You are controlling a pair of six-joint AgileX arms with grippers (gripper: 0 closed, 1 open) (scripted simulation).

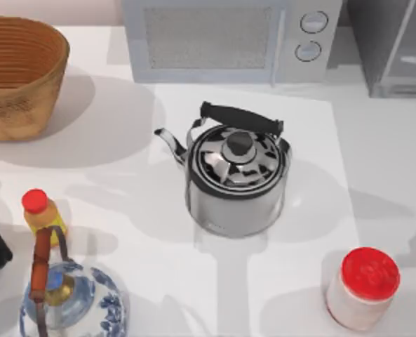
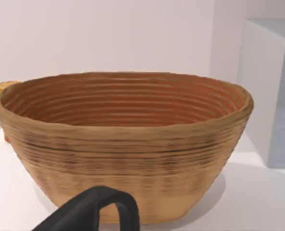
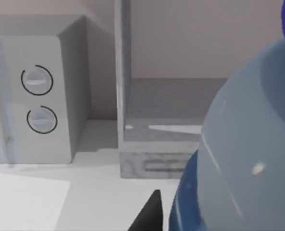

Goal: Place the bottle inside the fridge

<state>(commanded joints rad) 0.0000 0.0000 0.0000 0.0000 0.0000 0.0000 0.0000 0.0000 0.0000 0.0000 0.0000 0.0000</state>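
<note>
Before 1 open fridge – 1 bottle, close to right claw.

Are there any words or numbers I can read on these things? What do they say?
No readable words or numbers anywhere.
Kettle: a tiny mark low on its side, too small to read.
Microwave: two round knobs, no numbers around them.
Fridge: faint lines on its bottom strip, too blurred to read.
Blue bottle: no lettering on the part that shows.
</note>
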